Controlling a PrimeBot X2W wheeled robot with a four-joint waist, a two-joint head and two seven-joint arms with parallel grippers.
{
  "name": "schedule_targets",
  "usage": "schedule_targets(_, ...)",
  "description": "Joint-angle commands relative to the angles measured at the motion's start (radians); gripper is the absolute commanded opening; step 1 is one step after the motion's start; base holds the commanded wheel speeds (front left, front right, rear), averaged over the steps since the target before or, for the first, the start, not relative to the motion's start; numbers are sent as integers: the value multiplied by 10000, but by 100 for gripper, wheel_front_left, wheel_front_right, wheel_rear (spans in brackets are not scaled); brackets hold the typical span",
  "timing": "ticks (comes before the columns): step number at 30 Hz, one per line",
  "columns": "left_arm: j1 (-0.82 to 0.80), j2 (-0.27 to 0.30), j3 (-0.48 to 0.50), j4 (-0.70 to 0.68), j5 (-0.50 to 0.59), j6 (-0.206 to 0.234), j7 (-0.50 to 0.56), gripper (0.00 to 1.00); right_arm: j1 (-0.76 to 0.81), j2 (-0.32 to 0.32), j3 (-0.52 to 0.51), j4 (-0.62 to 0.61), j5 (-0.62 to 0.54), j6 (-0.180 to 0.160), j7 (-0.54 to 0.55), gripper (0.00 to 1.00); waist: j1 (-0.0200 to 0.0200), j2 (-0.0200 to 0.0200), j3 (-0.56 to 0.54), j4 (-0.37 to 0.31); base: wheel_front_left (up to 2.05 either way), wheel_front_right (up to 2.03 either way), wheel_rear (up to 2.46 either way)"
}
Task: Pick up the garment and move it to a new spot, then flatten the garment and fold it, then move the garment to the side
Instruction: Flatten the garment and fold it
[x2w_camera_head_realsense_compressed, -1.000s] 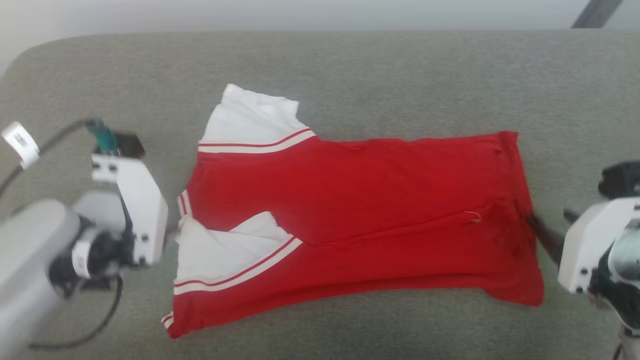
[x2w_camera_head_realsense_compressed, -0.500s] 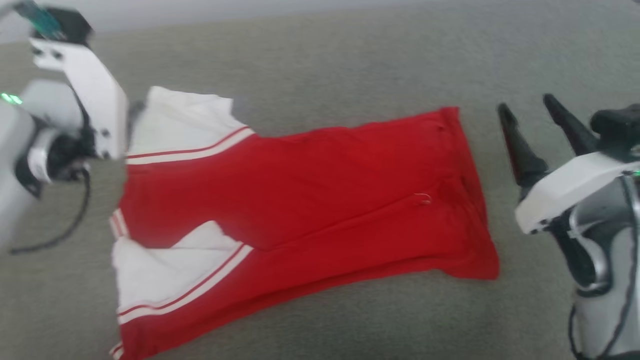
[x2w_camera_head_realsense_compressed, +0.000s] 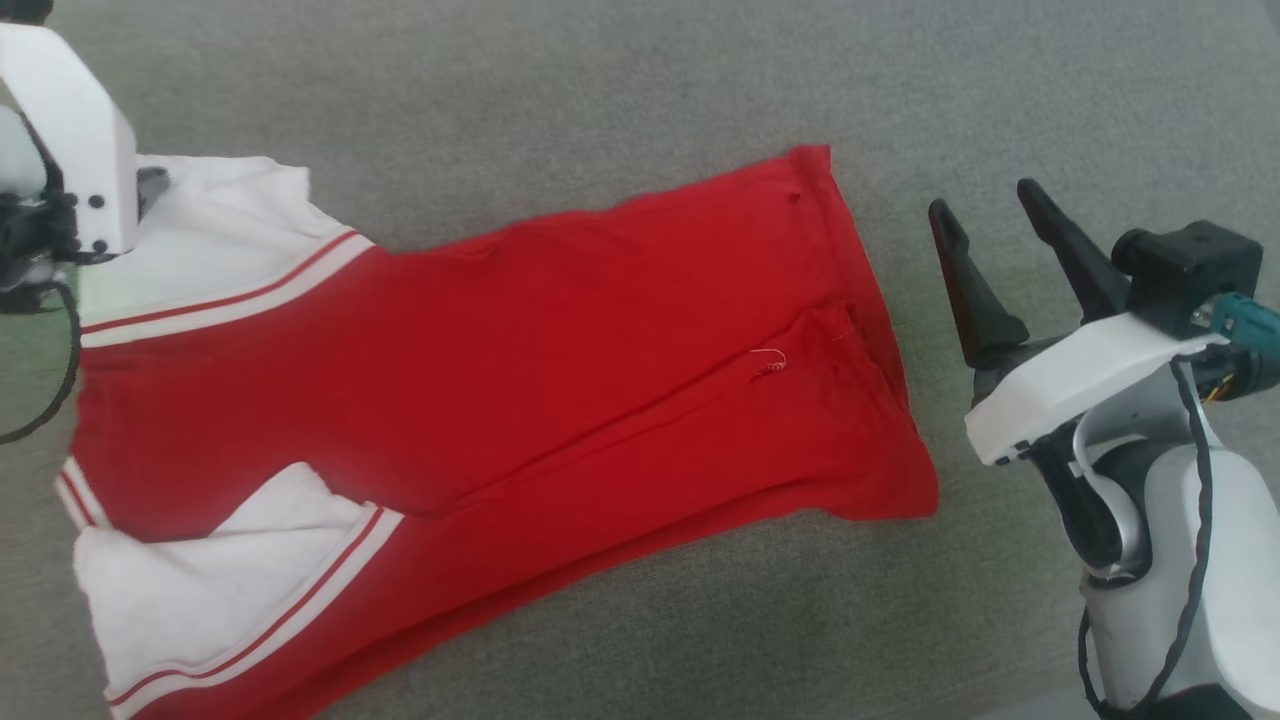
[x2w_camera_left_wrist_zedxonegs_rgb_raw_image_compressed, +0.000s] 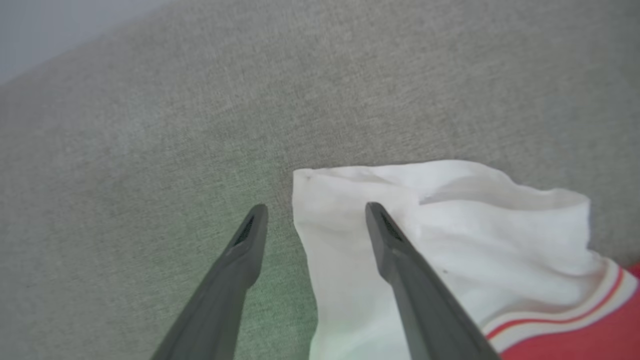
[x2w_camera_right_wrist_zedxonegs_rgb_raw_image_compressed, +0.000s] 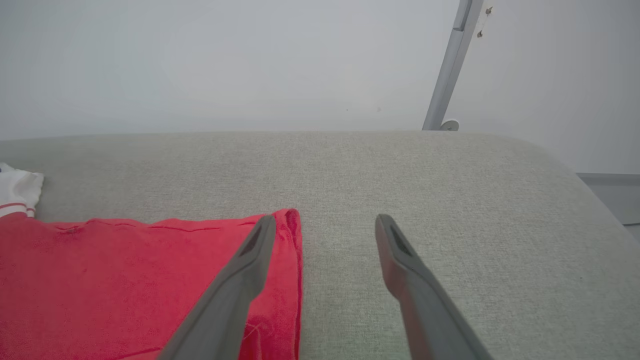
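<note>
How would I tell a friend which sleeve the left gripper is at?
On the grey cushion lies a red shirt with two white sleeves. It's the far sleeve, spread on the cushion; the near sleeve is folded onto the red.

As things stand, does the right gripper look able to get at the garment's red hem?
Probably yes: the right gripper is open just beside the garment, with just grey cushion between them.
</note>
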Motion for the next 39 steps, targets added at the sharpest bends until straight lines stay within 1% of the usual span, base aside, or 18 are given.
schedule_targets(1, -87, -26, -40, 223, -41, -60, 92, 100, -140, 41, -42, 49, 0, 2, -48, 100, 0, 0, 172, -122, 0, 0, 0)
schedule_targets(4, -166, -214, -282, 819, 60, -338, 452, 100, -224, 55, -66, 46, 33, 4, 16, 100, 0, 0, 331, -153, 0, 0, 0)
schedule_targets(8, -33, -575, -471, 1498, -54, -621, 768, 100, -376, 32, 13, 92, 96, 4, 382, 100, 0, 0, 471, -146, 0, 0, 0)
schedule_targets(10, -40, -809, -473, 1822, -150, -667, 877, 100, -525, 12, 29, 150, 199, 4, 630, 100, 0, 0, 539, -122, 0, 0, 0)
schedule_targets(11, -26, -894, -473, 1969, -201, -697, 917, 34, -593, -28, 74, 232, 202, 2, 845, 100, 0, 0, 561, -114, 0, 0, 0)
schedule_targets(12, -73, -984, -515, 2099, -194, -730, 1000, 0, -720, -81, 136, 282, 238, 2, 1031, 100, 0, 0, 590, -88, 0, 0, 0)
schedule_targets(14, -152, -1127, -493, 2350, -249, -727, 1017, 0, -1009, -120, 229, 497, 342, 4, 1535, 100, 0, 0, 634, -42, 0, 0, 0)
schedule_targets(20, -772, -1589, -536, 2773, -91, -1006, 788, 0, -2350, -476, 687, 1480, 820, 4, 3202, 100, 0, 0, 761, 274, 0, 0, 0)
schedule_targets(21, -875, -1674, -539, 2842, -86, -1046, 766, 0, -2603, -632, 792, 1721, 833, 4, 3501, 100, 0, 0, 787, 354, 0, 0, 0)
schedule_targets(24, -1138, -1937, -549, 3028, -62, -1165, 625, 0, -3257, -813, 1127, 2457, 1018, 4, 4374, 100, 0, 0, 857, 571, 0, 0, 0)
schedule_targets(29, -1511, -2316, -573, 3249, -3, -1380, 299, 0, -4213, -1032, 1684, 3677, 1604, 2, 5732, 100, 0, 0, 1001, 901, 0, 0, 0)
schedule_targets(33, -1703, -2549, -574, 3508, -12, -1456, 73, 0, -4670, -1157, 2191, 4481, 1961, 5, 6673, 100, 0, 0, 1083, 1070, 0, 0, 0)
schedule_targets(35, -1774, -2637, -532, 3646, -42, -1482, -77, 0, -4851, -1256, 2457, 4718, 2136, 4, 6991, 24, 0, 0, 1096, 1127, 0, 0, 0)
schedule_targets(36, -1826, -2676, -536, 3706, -19, -1494, -164, 0, -4947, -1365, 2592, 4802, 2099, 4, 7089, 0, 0, 0, 1093, 1159, 0, 0, 0)
schedule_targets(39, -1965, -2772, -493, 3887, -36, -1509, -409, 0, -5161, -1650, 2680, 4992, 2066, 1, 6985, 0, 0, 0, 1029, 1285, 0, 0, 0)
